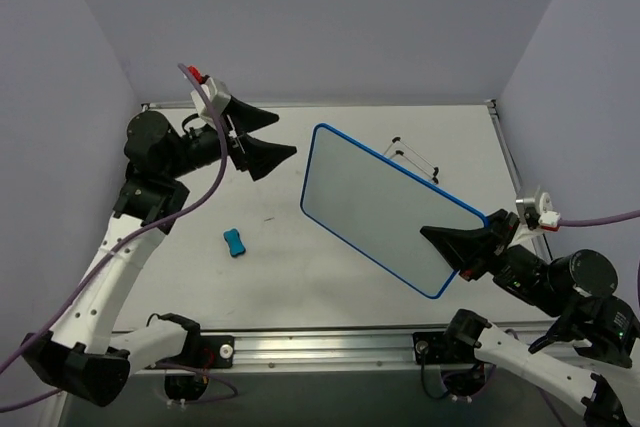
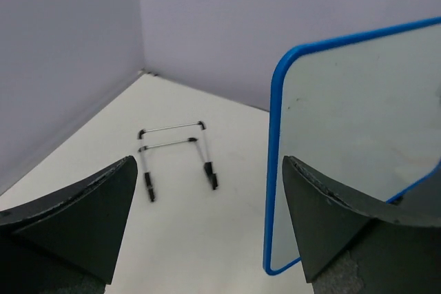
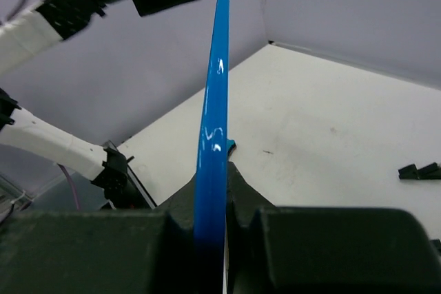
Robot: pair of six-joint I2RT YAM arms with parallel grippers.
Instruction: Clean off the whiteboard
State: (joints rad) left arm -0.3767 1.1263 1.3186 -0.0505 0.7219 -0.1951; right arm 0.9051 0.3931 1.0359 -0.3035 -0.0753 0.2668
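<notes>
The whiteboard is a white board with a rounded blue rim, its face blank, held tilted above the table. My right gripper is shut on its near right edge; the right wrist view shows the blue rim edge-on between the pads. My left gripper hangs open and empty at the far left, apart from the board's left edge. The small blue eraser lies on the table below the left gripper. The black wire stand lies on the table behind the board and shows as two loops.
Purple-grey walls close the table on the left, back and right. A metal rail runs along the near edge between the arm bases. A purple cable loops off the left arm.
</notes>
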